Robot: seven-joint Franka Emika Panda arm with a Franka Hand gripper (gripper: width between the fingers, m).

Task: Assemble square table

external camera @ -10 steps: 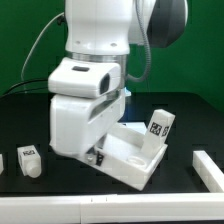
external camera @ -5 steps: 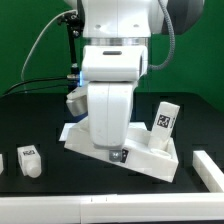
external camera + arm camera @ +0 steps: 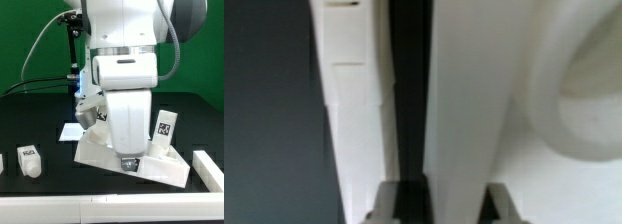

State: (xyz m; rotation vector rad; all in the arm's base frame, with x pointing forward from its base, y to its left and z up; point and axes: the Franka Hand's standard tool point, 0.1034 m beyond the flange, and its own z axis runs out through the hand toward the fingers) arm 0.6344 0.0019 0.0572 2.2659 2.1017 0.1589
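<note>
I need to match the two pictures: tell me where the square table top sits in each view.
Exterior view: the table top lies low in the middle, beneath the arm.
Wrist view: its edge runs as a white band between the fingers.
Shared landmark: the gripper, shut on that edge.

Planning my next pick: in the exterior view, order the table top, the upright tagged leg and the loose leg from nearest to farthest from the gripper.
1. table top, clamped in the gripper.
2. upright tagged leg, standing behind, toward the exterior view's right.
3. loose leg, far off at the exterior view's left.
</note>
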